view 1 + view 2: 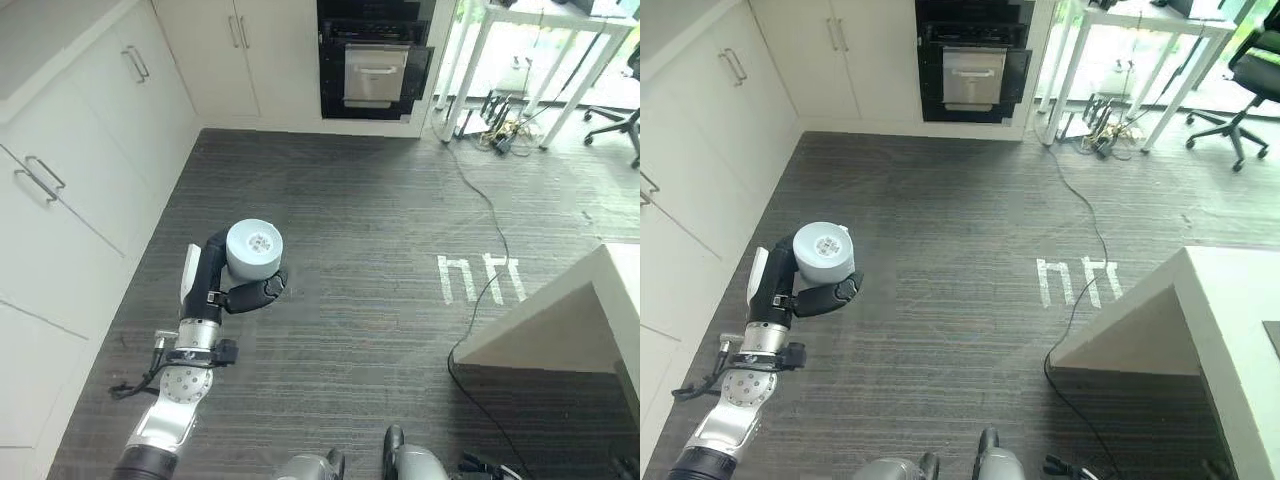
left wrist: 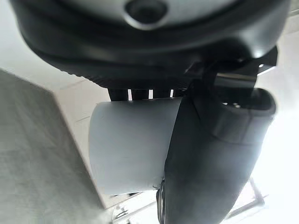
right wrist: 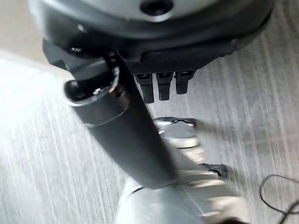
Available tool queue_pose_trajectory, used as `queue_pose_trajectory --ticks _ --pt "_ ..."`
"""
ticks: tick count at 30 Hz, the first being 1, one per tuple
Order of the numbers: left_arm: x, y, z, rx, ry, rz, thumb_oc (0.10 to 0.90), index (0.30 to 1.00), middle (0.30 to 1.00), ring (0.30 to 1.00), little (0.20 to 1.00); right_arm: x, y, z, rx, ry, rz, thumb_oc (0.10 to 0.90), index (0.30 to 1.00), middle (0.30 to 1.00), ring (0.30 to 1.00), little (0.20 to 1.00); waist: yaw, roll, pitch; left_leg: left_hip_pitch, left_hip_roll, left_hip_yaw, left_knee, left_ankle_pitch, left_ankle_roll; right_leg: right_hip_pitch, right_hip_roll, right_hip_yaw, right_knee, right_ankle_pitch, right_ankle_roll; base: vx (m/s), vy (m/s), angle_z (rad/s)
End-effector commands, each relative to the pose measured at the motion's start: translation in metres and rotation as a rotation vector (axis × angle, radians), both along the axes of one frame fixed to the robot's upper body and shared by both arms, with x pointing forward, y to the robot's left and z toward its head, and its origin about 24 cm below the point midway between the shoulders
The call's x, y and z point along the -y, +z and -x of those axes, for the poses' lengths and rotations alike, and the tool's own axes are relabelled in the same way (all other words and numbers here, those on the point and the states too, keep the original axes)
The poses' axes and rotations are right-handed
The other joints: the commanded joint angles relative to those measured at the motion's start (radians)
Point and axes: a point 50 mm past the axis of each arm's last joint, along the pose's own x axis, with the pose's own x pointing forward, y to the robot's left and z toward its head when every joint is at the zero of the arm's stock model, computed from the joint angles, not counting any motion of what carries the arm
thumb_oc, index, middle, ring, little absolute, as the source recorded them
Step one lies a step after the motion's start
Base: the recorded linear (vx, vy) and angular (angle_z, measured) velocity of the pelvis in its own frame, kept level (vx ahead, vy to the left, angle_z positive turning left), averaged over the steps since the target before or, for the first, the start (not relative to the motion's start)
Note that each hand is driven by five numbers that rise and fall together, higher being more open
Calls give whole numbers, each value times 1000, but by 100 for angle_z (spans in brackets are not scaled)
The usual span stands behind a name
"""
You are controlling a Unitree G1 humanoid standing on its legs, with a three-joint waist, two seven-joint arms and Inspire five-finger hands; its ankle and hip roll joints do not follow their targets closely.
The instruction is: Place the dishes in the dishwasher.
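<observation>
Cabinets: white cabinets (image 1: 80, 170) with bar handles run along the wall on the outer, left side of the left hand, near it but apart.
Left hand: the left hand (image 1: 232, 290) is raised over the floor, fingers and thumb curled round a cup; in the left wrist view the thumb (image 2: 210, 158) lies across the cup's side and the fingertips show behind its far edge.
Cup: the pale grey-white cup (image 1: 252, 250) sits in the left hand's grasp, tipped so its flat base faces up toward the head camera; its smooth wall (image 2: 128, 144) shows past the thumb in the wrist view.
Floor: dark grey striped carpet (image 1: 360, 260) spreads under and around the hand; white markings (image 1: 480, 278) lie on it well to the right of the hand.
Dishwasher: a dark built-in appliance (image 1: 372, 60) with a pale panel stands in the far wall, well ahead of the left hand and to its right.
Counter: a white counter corner (image 1: 560, 320) juts in far to the right of the left hand.
Far right: white table legs (image 1: 520, 60) and an office chair (image 1: 620, 120) stand beyond the appliance.
Right hand: the right hand (image 3: 126, 135) shows in its own wrist view above the carpet, thumb straight, fingers (image 3: 161, 86) short and relaxed, grasping nothing.
</observation>
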Motion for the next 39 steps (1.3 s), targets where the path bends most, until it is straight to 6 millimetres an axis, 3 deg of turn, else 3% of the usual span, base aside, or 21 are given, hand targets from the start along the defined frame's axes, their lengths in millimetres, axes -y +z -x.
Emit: queue_pose_trajectory --ticks 1,5,9,11,17,25,35,36,39 --pt "7 75 -7 329 -88 4 400 300 300 300 300 -6 3 -13 62 31 -36 800 900 900 900 900 -12 26 -73 -52 74 56 31 -119 -61 37 -18 -24 57 -149 78 12 -153 29" --pt "2 80 -5 324 -87 -21 400 300 300 300 300 -2 4 -15 65 27 -27 800 900 900 900 900 -4 40 -78 -61 109 93 31 -106 -81 47 -20 -62 57 -168 68 -13 -121 6" --pt "4 85 -6 332 -126 -27 400 300 300 300 300 4 3 -6 63 -56 -26 800 900 900 900 900 -36 48 -85 -64 171 191 31 -97 -102 59 -39 -112 57 -172 67 -18 -19 24" --pt "8 85 -8 334 -139 -30 400 300 300 300 300 5 3 -3 55 -73 -28 800 900 900 900 900 -45 50 -85 -63 179 201 31 -93 -106 63 -40 -115 57 -171 66 -4 27 34" --pt "17 86 -14 313 -158 -59 400 300 300 300 300 2 -1 14 12 -61 -60 800 900 900 900 900 -70 50 -92 -45 174 209 31 -105 -102 77 -44 -95 57 -171 74 60 27 7" --pt "17 84 -15 299 -179 -67 400 300 300 300 300 -6 -3 13 27 -7 -88 800 900 900 900 900 -79 47 -99 -46 155 195 31 -113 -91 77 -28 -58 57 -176 75 15 5 -2" --pt "16 78 -14 273 -173 -82 400 300 300 300 300 -6 -4 17 -14 -2 -99 800 900 900 900 900 -67 48 -104 -40 149 192 31 -116 -86 89 -28 -61 57 -180 74 0 0 0" --pt "36 87 -38 236 -202 355 400 300 300 300 300 -29 10 -37 179 120 -153 800 900 900 900 900 -133 62 -126 -28 177 255 31 -86 -108 111 33 -62 57 -221 10 0 0 0" --pt "36 86 -38 233 -196 353 400 300 300 300 300 -25 10 -36 191 95 -132 800 900 900 900 900 -135 64 -127 -25 175 254 31 -92 -105 112 36 -58 57 -222 11 14 10 -5"
